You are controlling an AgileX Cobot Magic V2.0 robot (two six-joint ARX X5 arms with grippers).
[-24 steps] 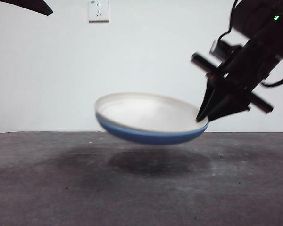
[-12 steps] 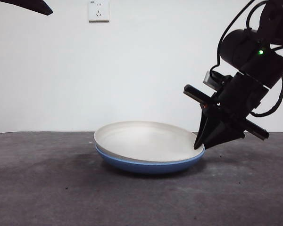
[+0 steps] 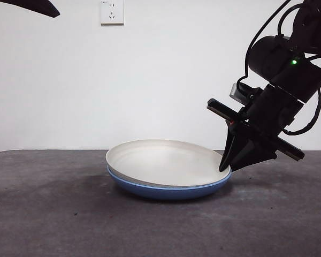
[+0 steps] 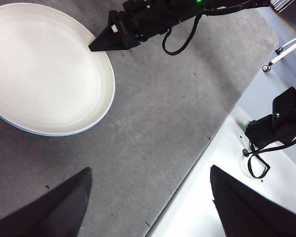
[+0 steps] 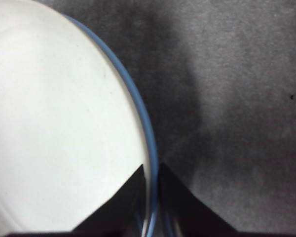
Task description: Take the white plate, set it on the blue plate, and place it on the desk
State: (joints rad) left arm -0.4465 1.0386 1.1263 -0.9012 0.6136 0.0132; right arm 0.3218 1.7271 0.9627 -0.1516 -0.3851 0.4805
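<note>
The white plate lies nested in the blue plate, and the stack rests on the desk. My right gripper comes down steeply from the upper right and is shut on the stack's right rim. In the right wrist view its jaws pinch the blue plate's rim together with the white plate's edge. The left wrist view, from high above, shows the white plate, a thin blue edge and the right gripper. My left gripper hangs open, far from the plates.
A wall socket sits on the white wall behind. The left arm shows only as a black tip at the top left corner. Past the desk's edge lies a pale surface with a black device and cables.
The right gripper has brought the stacked plates down from mid-air. They now sit on the desk, slightly lower than half a second ago.
</note>
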